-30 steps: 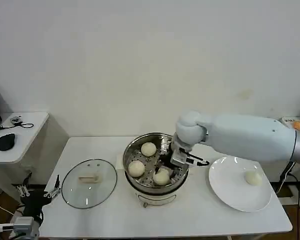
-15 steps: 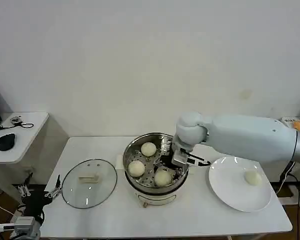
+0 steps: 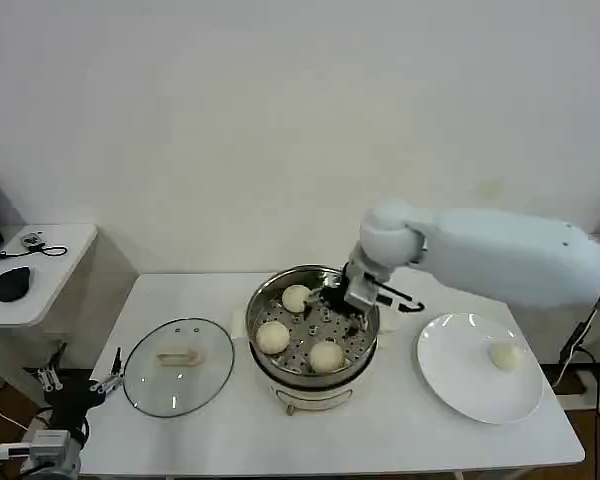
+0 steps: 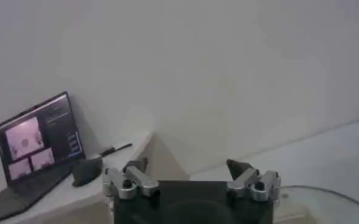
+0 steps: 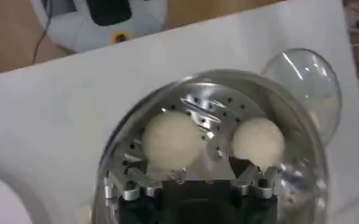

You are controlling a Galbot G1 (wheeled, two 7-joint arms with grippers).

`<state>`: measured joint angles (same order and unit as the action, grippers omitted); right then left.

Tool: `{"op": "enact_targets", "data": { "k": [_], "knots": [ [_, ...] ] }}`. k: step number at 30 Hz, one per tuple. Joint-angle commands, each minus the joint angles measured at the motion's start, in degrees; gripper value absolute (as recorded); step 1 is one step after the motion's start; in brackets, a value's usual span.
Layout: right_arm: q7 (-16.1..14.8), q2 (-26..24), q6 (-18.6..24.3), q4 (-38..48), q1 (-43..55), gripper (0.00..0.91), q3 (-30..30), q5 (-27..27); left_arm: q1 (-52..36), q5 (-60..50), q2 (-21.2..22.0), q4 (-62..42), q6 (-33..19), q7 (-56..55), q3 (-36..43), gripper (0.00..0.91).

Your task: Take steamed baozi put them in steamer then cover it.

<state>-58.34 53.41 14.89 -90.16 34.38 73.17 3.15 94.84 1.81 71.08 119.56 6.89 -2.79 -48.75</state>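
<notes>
The steamer (image 3: 280, 378) stands mid-table with three baozi on its perforated floor: one at the back (image 3: 296, 298), one on the left (image 3: 272, 337) and one at the front (image 3: 326, 356). My right gripper (image 3: 340, 308) hovers open over the basket's right side, holding nothing. In the right wrist view the gripper (image 5: 188, 178) sits just behind two baozi (image 5: 173, 140) (image 5: 258, 141) inside the steamer (image 5: 240, 79). A fourth baozi (image 3: 504, 355) lies on the white plate (image 3: 460, 375). The glass cover (image 3: 178, 365) lies flat to the steamer's left. My left gripper (image 3: 75, 388) is parked open, raised beside the table's left end.
A small side table (image 3: 50, 255) to the left carries a black mouse (image 3: 13, 283) and a laptop (image 4: 36, 137). The white table (image 3: 230, 440) has bare room in front of the steamer and between the cover and the front edge. A wall stands close behind.
My right gripper has risen and drawn back from the front baozi, which now lies free in the steamer. The left arm has barely shifted.
</notes>
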Motion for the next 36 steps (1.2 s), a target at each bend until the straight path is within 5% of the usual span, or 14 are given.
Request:
{"op": "enact_targets", "data": {
  "k": [1, 3, 9, 23, 28, 36],
  "knots": [
    [0.9, -3.0, -8.8, 2.9, 2.7, 0.907, -3.4, 6.2, -0.4, 0.0, -0.9, -0.4, 0.0, 0.0, 0.8, 0.907],
    [0.8, -6.8, -13.2, 1.5, 3.8, 0.907, -3.4, 7.6, -0.9, 0.0, -1.3, -0.8, 0.0, 0.0, 1.1, 0.907],
    [2.3, -17.7, -21.4, -0.8, 2.3, 0.907, -3.4, 0.1, -2.2, 0.6, -2.3, -1.2, 0.2, 0.1, 2.5, 0.907],
    [3.3, -37.6, -25.1, -0.2, -9.3, 0.907, -7.7, -1.7, -4.2, 1.7, -5.0, -2.5, 0.3, 0.3, 5.1, 0.907],
    [3.0, -39.8, -24.4, 1.7, -13.5, 0.907, -8.2, -3.4, -4.5, 1.9, -5.4, -2.9, 0.3, 0.3, 5.5, 0.907],
    [3.1, -35.2, -21.6, 12.6, -36.0, 0.907, -27.2, -8.3, -4.1, 2.0, -5.7, -3.2, 0.4, 0.3, 5.2, 0.907]
  ]
}}
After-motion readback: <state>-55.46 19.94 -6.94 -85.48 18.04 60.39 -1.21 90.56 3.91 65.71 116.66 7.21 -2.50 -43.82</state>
